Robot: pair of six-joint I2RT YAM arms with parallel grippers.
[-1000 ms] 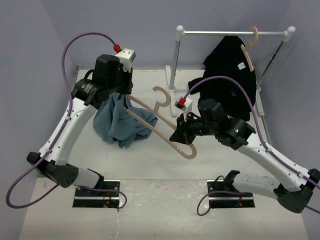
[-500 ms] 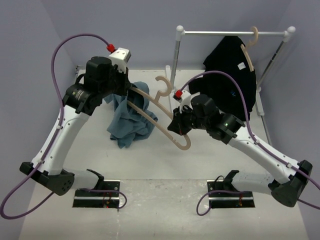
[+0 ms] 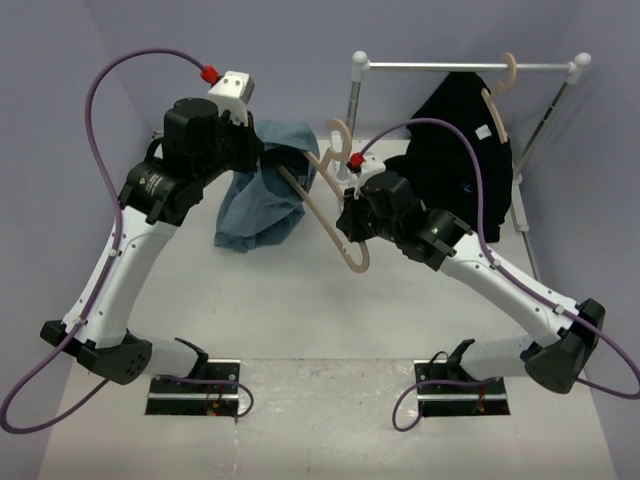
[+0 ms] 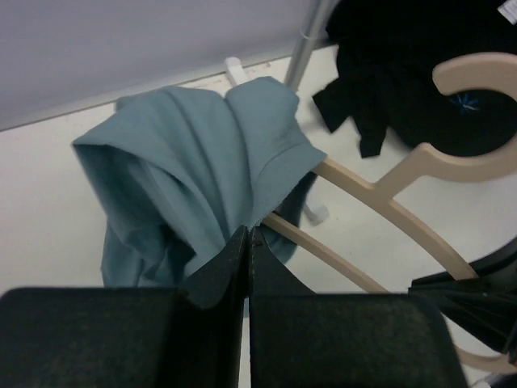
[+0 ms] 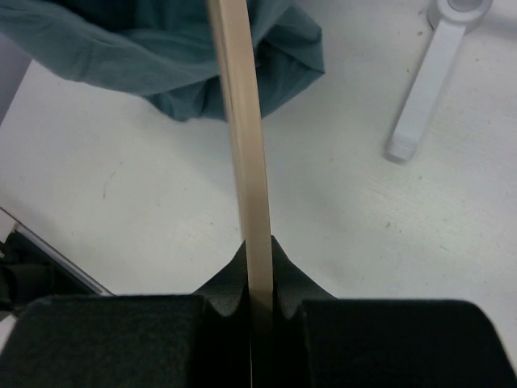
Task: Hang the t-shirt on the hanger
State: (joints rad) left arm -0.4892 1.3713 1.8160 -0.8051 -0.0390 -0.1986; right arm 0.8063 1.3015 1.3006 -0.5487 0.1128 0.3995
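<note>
Table (image 3: 300, 330): white, under both your raised arms.
Left arm (image 3: 120, 260): reaching high, jaws pinched on t-shirt (image 4: 202, 153).
Right arm (image 3: 500, 280): stretched forward, jaws clamping hanger (image 5: 241, 121).

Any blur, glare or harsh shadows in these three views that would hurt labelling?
Top external: even light, soft shadows, t-shirt and hanger sharp. Left wrist: left gripper dark and soft-edged, t-shirt clear. Right wrist: right gripper underexposed, hanger slightly blurred close up. No glare anywhere.
</note>
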